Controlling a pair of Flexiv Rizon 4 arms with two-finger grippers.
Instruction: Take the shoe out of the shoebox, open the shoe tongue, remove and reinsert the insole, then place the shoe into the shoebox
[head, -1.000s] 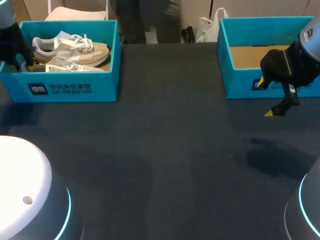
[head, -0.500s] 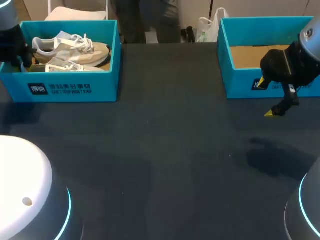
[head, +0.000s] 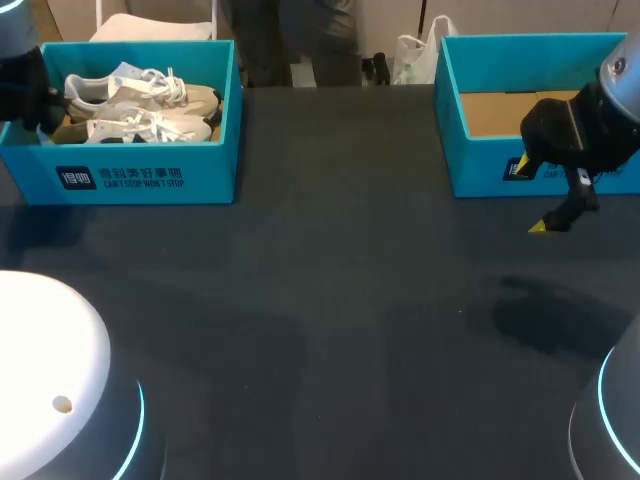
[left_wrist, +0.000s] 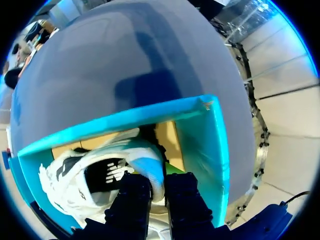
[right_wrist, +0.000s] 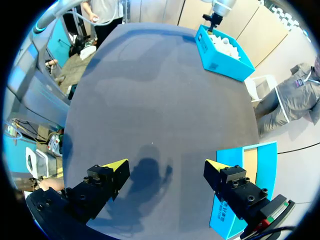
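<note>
Our left gripper (left_wrist: 156, 186) pinches the heel collar of the shoe (left_wrist: 95, 175), which lies in the shoebox (head: 130, 178) at the table's ten o'clock, probably ready for lifting out. Our right gripper (right_wrist: 165, 167) hangs spread wide at three o'clock, likely waiting.

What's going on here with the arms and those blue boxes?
The left gripper is shut on the heel of a white shoe that lies inside the left shoebox, beside a second shoe; it is not yet out. The right gripper hangs open over the table, just in front of the right shoebox, in which only a cardboard floor shows.
</note>
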